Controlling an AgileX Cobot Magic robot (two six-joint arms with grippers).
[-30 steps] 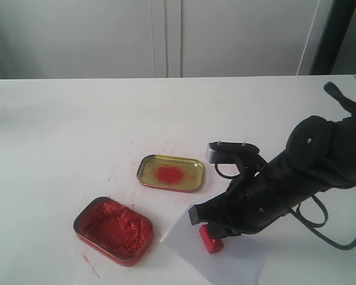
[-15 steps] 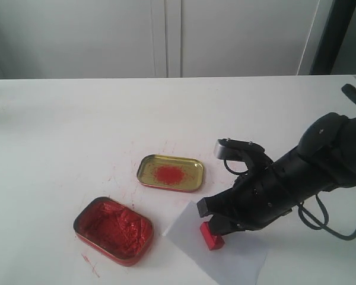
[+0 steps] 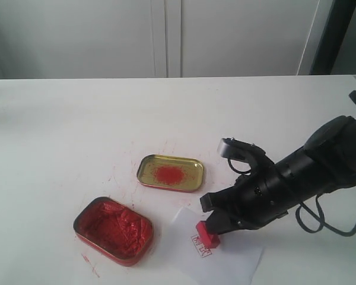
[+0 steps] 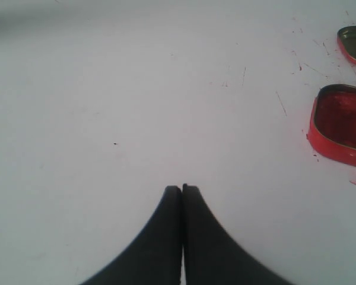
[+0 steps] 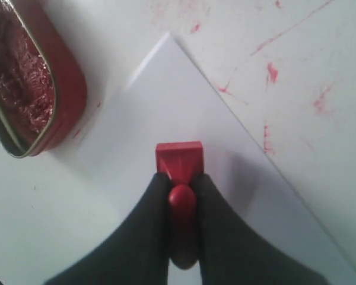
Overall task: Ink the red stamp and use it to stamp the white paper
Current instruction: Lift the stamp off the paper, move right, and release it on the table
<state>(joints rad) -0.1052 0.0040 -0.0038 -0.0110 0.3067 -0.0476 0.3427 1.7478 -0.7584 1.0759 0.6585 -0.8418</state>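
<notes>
Red-flecked white surface (image 3: 77, 130) stands before pale cabinet doors (image 3: 166, 35). The right claw (image 5: 181, 181) is clamped on the knob of the red stamp (image 3: 206, 233), held over the white paper (image 3: 231, 261). The left claw (image 4: 182, 189) is pressed closed, empty, above bare surface. Since half a second ago the stamp has drawn back, uncovering a red square print (image 3: 200, 244).

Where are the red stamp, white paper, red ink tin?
red stamp (image 5: 178, 157): right wrist view, square block.
white paper (image 5: 166, 95): right wrist view, bare sheet.
red ink tin (image 5: 71, 89): right wrist view, outer wall.
</notes>
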